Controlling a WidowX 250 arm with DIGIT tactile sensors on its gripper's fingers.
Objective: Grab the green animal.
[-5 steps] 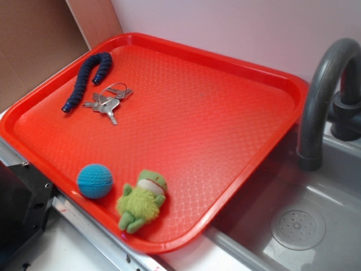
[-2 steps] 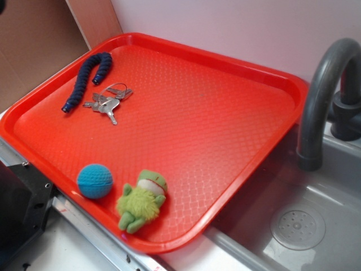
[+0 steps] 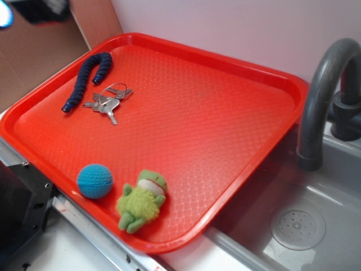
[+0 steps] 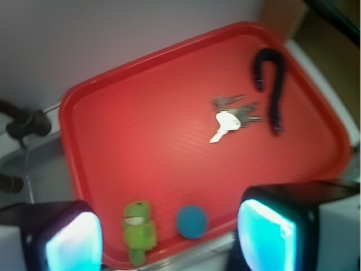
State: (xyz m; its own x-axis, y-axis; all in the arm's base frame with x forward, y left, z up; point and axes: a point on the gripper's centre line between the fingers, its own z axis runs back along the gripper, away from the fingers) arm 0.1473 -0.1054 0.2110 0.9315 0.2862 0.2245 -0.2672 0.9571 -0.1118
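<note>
Near tray's front edge: green animal (image 3: 142, 200) lies flat, long axis roughly front-to-back, head toward tray centre, legs toward rim. Blue ball (image 3: 95, 180) just beside it, apart. Red tray (image 3: 225, 118) carries both. Keys (image 3: 107, 103) and dark beaded cord (image 3: 87, 79) far corner, well apart from toy. Pincer (image 4: 169, 240) spread wide, empty, high above; wrist view blurred, pads (image 4: 265, 237) cut off by frame. Sink (image 3: 316, 226) and faucet (image 3: 321, 96) beside tray.

No readable text from my seat.
I'm seeing no letters, labels or numbers anywhere on or around the red tray (image 3: 242, 169).
</note>
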